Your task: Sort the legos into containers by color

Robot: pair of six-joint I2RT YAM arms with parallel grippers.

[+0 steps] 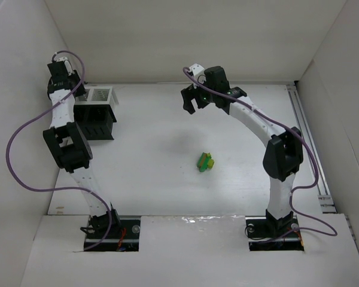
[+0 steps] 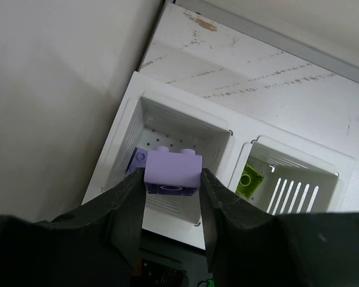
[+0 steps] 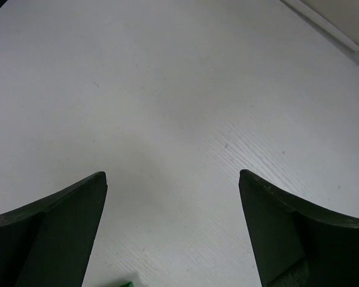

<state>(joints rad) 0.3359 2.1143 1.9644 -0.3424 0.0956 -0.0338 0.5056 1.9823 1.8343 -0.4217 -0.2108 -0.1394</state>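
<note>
The left pincer point(image 2: 172, 179) grips a lilac brick point(image 2: 173, 169) between its narrow-set jaws, over the left compartment of the white-rimmed rack point(image 2: 239, 136), where a second lilac brick point(image 2: 137, 160) lies. The next compartment holds a yellow-green brick point(image 2: 249, 181). At mid-bench point(image 1: 149, 137) sit green and yellow-green legos point(image 1: 205, 161). The right pincer point(image 3: 172, 174) hangs wide open and empty.

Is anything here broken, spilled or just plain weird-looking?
Nothing broken or spilled. The only blemishes are a small brown smudge and some dark scuff lines on the table beyond the rack. The left end effector grips a lilac brick above a compartment holding another purple brick.
</note>
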